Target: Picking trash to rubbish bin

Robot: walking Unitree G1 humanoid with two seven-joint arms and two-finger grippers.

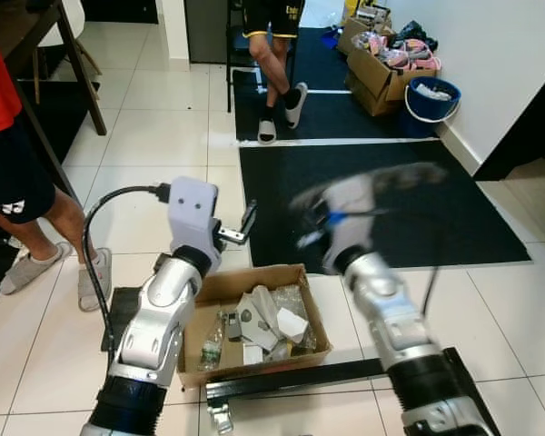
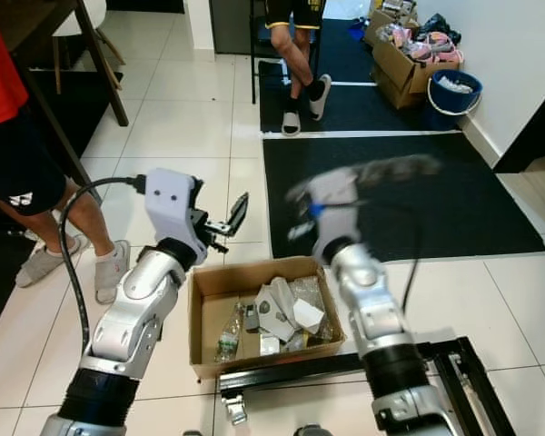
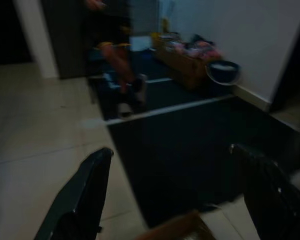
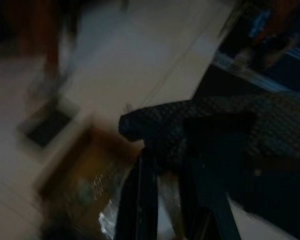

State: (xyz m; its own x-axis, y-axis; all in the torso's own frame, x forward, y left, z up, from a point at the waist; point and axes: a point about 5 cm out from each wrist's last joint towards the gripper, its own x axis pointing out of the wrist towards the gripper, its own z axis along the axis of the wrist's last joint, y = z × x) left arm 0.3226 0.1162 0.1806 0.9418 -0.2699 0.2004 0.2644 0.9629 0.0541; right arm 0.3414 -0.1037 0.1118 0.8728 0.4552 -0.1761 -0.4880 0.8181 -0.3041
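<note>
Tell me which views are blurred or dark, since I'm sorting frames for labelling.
Left and right eye views: well lit and sharp on the cardboard box and the left pincer, but the right pincer is smeared by motion. Left wrist view: dim and soft, its fingers spread apart. Right wrist view: dark and heavily blurred; whatever dark thing lies by its fingers cannot be made out.

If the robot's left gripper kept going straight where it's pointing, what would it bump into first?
Probably nothing soon. The left gripper points over the black mat; that way looks free, though depth is unclear.
</note>
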